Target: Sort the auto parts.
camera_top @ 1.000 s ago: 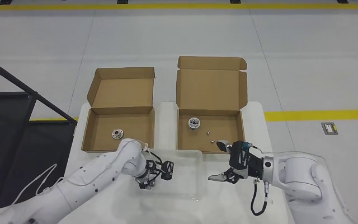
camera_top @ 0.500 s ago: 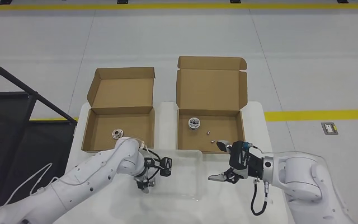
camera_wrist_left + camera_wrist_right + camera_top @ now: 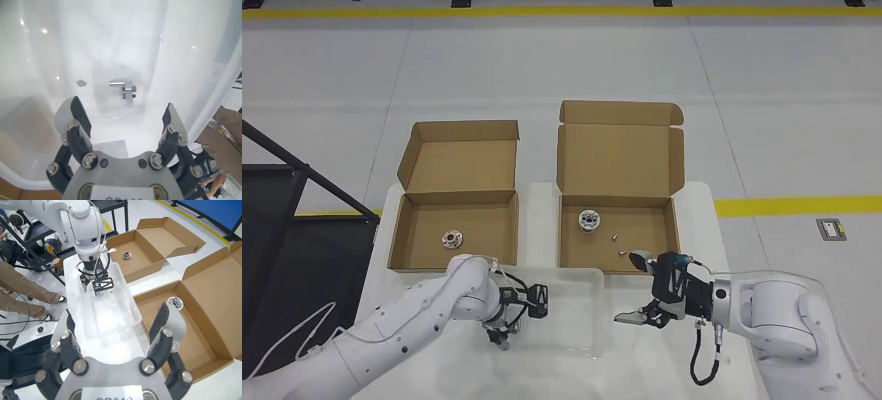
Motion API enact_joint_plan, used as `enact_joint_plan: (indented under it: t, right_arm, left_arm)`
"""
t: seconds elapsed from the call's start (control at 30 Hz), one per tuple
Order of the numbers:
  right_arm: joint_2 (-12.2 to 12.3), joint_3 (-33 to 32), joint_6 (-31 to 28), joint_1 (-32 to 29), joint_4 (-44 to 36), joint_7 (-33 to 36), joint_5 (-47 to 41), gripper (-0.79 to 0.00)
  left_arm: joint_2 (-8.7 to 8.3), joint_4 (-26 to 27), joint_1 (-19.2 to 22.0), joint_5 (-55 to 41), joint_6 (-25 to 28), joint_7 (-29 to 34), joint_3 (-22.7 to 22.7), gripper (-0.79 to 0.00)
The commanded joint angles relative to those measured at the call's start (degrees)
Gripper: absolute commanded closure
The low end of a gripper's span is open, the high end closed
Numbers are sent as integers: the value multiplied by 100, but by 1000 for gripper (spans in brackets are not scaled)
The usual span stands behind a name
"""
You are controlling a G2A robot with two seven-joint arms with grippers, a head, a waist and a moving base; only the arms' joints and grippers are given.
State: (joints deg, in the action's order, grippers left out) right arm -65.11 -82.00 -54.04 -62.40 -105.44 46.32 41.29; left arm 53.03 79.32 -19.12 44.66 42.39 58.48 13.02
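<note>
Left claw (image 3: pixel 122 108) hangs over the left end of the white tray (image 3: pixel 132 306), jaws spread wide with nothing between them. Right under it lies the metal bracket (image 3: pixel 129 92), an L-shaped piece with small dark bolts, flat on the tray floor and clear of both pads. A small brownish speck (image 3: pixel 81 83) sits beside it; what it is, I can't tell.

The job here looks like a straight pick. Best bet is to drop vertically so the pads straddle the bracket's long arm, then close across its flat sides, not the bolt heads. The tray floor looks slick, so an off-centre squeeze could skid the part towards the wall.

Right claw (image 3: pixel 117 311) is also wide and empty, over the bench by the tray's right end.

The two cartons stand along the far edge. The left box (image 3: pixel 412 240) holds a flanged hub (image 3: pixel 450 238). The right box (image 3: pixel 667 240) holds a round disc part (image 3: pixel 588 220) and two tiny screws (image 3: pixel 614 237).
</note>
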Motion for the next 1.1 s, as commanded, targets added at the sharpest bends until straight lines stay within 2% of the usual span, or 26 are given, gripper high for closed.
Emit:
enact_joint_plan:
  t: [0.0,0.17,0.27,0.3,0.37,0.47,0.67,0.7,0.77,0.9,1.07]
  right_arm:
    - [0,-1,0,0,0,0,0,-785]
    - [0,-1,0,0,0,0,0,-785]
    - [0,-1,0,0,0,0,0,-785]
    - [0,-1,0,0,0,0,0,-785]
    - [0,-1,0,0,0,0,0,-785]
    - [0,-1,0,0,0,0,0,-785]
    - [0,-1,0,0,0,0,0,-785]
    - [0,-1,0,0,0,0,0,-785]
    - [0,-1,0,0,0,0,0,-785]
    - [0,-1,0,0,0,0,0,-785]
    - [0,-1,0,0,0,0,0,-785]
  left_arm:
    - [-17,68,-74,-24,-89,174,97,-785]
    - [-58,135,-236,-34,-202,329,345,-785]
    - [-70,143,-346,13,-166,340,459,-754]
    - [-69,140,-384,26,-157,342,490,-739]
    - [-60,126,-455,54,-138,371,538,-650]
    - [-37,74,-536,91,-106,385,613,-588]
    - [47,-54,-646,186,-89,417,734,-582]
    - [63,-76,-659,192,-83,424,754,-499]
    - [92,-116,-685,191,-77,418,794,-413]
    - [139,-167,-733,222,-61,402,856,-351]
    - [190,-229,-788,271,-41,382,912,-320]
